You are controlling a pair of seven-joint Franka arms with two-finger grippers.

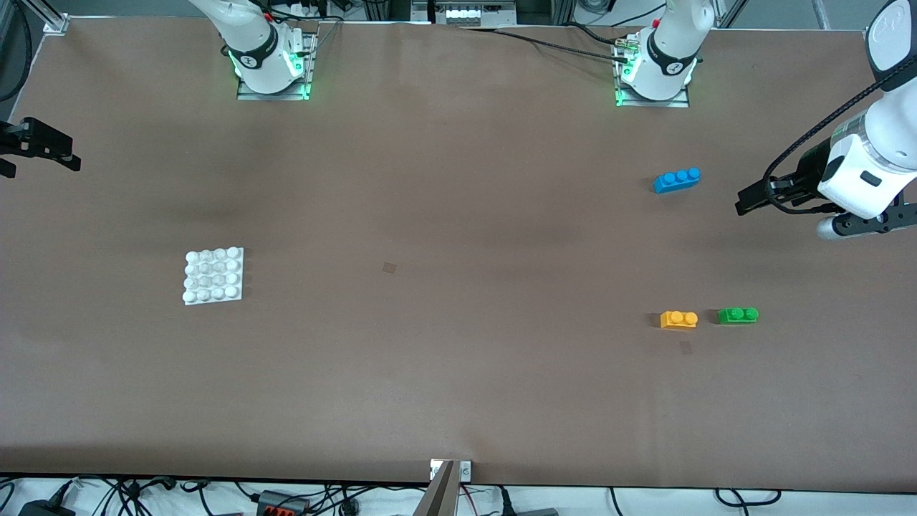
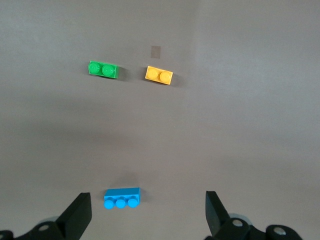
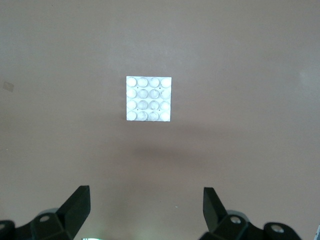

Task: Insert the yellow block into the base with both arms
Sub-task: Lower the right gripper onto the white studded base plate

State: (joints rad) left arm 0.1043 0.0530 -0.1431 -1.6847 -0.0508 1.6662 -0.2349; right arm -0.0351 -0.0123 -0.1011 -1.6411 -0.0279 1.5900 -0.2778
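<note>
The yellow block [image 1: 678, 319] lies on the table [image 1: 430, 358] beside the green brick [image 1: 738, 314], well clear of the left gripper [image 1: 745, 199], whose fingers [image 2: 77, 216] are spread and empty. The right gripper [image 1: 43, 147], likewise spread, hangs apart from the base [image 1: 213, 276].
</note>
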